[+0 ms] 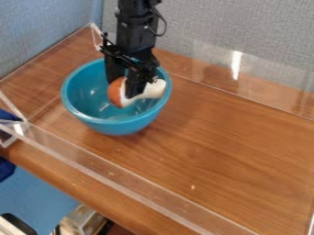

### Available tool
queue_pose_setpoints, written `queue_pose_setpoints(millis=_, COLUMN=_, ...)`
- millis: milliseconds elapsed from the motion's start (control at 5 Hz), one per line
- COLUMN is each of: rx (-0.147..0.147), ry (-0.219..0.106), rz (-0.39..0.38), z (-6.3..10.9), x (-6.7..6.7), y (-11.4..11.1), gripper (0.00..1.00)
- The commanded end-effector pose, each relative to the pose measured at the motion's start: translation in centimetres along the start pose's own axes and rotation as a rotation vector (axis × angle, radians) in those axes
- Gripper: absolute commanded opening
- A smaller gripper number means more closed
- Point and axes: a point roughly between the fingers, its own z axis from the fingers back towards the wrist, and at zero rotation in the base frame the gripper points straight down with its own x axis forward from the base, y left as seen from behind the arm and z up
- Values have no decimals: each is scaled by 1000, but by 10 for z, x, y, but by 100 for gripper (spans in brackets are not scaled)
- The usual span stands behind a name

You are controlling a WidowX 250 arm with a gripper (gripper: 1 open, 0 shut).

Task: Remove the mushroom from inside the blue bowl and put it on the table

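My gripper (131, 85) is clamped on the mushroom (120, 91), held just inside the blue bowl (86, 103), near its right rim. Grasp appears complete. Remaining: lift clear, carry beyond the bowl, release on the table (233, 138).

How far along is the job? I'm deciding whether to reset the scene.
Done: the black robot hand has reached into the glossy turquoise-blue plastic bowl and is shut on the small toy mushroom with orange-brown cap and white stem. In hand: the mushroom sits gripped, low inside the bowl's rim. Left: lifting it out and setting it on the reddish-brown wooden table.
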Motion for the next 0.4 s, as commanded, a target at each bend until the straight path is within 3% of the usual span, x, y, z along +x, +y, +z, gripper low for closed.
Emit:
queue_pose_setpoints(millis=0, rx=32, ry=-84, rz=-11, z=28, x=3, y=-4, gripper=0)
queue_pose_setpoints(millis=200, rx=31, ry=-84, rz=-10, z=27, x=3, y=-4, gripper=0)
